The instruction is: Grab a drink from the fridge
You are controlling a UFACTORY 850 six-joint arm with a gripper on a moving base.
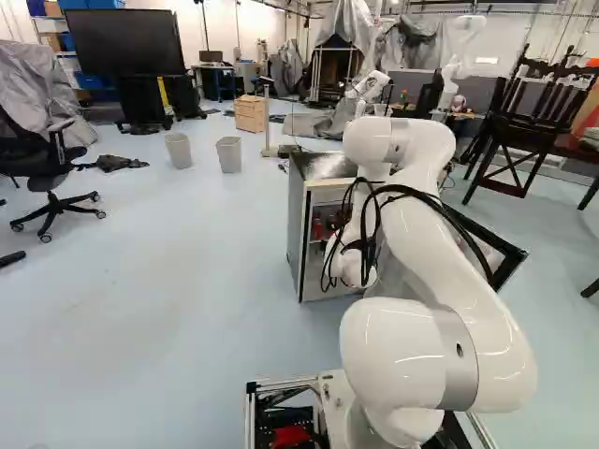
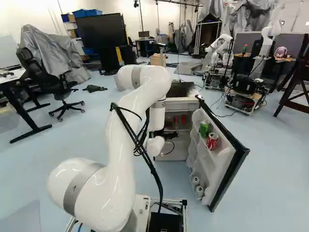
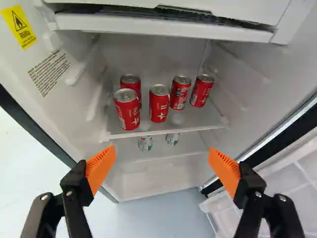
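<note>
Spreading the orange-padded fingers of the black claw [image 2: 167, 135] wide apart. Pointing into the open white fridge [image 3: 247, 74]. Facing five red metal cans [image 3: 159, 104] on the white upper shelf [image 3: 171, 130], standing ahead between eleven and one o'clock. In the right base view, having a green metal can [image 2: 204, 128] at three o'clock, inside the white door [image 2: 218, 166].

The fridge wall [image 3: 54, 111] bears a flame-warning label [image 3: 19, 27]; red cans [image 3: 127, 111] bear lettering [image 3: 163, 106].
</note>
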